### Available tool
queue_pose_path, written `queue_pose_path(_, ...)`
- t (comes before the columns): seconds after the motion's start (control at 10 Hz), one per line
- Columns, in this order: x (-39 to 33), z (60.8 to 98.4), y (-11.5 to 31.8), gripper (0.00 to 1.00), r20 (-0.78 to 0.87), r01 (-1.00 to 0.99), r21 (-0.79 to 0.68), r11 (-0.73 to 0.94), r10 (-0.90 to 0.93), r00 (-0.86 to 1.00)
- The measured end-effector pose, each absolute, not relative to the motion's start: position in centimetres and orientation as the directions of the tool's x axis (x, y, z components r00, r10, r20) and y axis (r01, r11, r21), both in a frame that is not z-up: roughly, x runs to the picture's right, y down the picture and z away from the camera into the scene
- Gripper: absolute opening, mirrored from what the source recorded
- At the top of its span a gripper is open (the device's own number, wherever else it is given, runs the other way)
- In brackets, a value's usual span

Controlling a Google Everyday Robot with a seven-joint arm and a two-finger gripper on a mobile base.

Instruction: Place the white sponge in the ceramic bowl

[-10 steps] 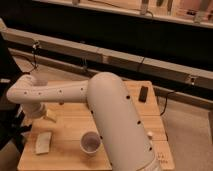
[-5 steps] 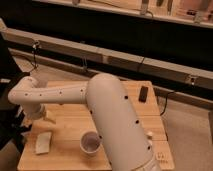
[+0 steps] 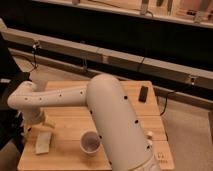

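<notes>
White sponge (image 3: 43, 142) lies flat, front-left on wooden table (image 3: 65, 155), left of white cup (image 3: 90, 143). We judge it light, soft, squashy: pinch across short sides. Gripper (image 3: 46, 123) hovers just above it; ceramic bowl unseen.

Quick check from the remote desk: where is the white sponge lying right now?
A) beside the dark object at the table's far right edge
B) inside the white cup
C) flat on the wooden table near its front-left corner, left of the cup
C: the white sponge lies flat on the wooden table, left of the white cup, with the gripper just above it.
</notes>
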State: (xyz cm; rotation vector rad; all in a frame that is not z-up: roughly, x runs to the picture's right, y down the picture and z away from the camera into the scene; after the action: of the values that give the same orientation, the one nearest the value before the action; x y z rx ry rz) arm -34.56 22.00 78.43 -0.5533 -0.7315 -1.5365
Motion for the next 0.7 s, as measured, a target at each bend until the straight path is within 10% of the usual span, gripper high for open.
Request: queue_pose_path(0.7,-33.0,79.6,27.4,0.73,0.803,0.997,0.053,0.050,-0.596,-0.013)
